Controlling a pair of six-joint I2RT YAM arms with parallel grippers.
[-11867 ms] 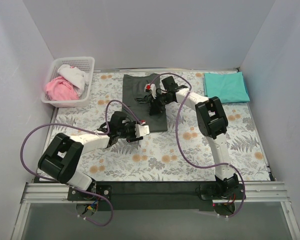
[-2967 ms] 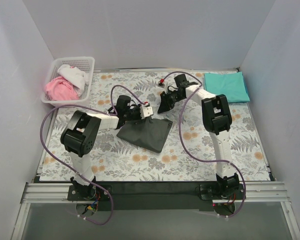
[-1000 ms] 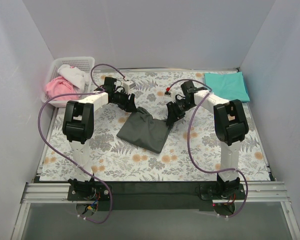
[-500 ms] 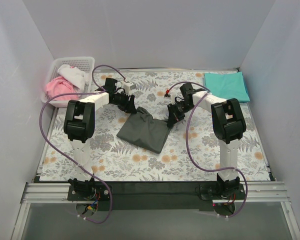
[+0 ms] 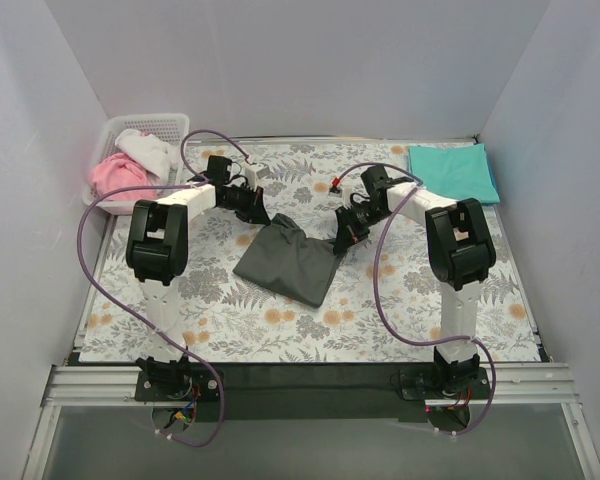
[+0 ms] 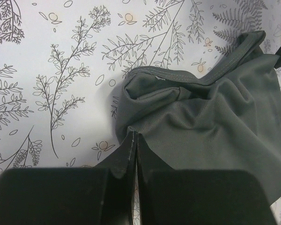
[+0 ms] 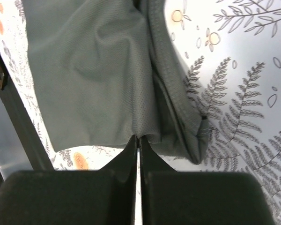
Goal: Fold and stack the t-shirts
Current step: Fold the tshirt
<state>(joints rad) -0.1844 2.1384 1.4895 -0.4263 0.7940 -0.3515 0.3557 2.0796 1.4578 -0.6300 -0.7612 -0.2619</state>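
We begin at the left jaws: they are pressed together with no gap between the fingertips [image 6: 124, 154], and they pinch a corner of the dark charcoal t-shirt [image 5: 288, 262]; from them the cloth runs off to the right and toward the near side, with a hemmed fold bunched just ahead of the tips; the shirt itself lies on the floral-covered table [image 5: 280, 335], between the two sets of jaws and spreading nearer to us than either; its gripped edge is the far one, and that edge runs left to right from one pinch to the other; the right jaws are likewise closed tight, fingertips [image 7: 130, 151] meeting on the opposite corner of the same edge, so the cloth lies to their left and on their near side; we judge that the coming move turns on this line between the two pinches: both sit on one edge, so they must travel together, whether they fold it over the near part or lift the whole piece; the teal t-shirt [image 5: 452, 173] lies folded flat beyond and to the right of the right jaws, well apart from the left jaws, so the right jaws are the nearer to the stack, and a carry, if it comes, runs rightward and away from us.
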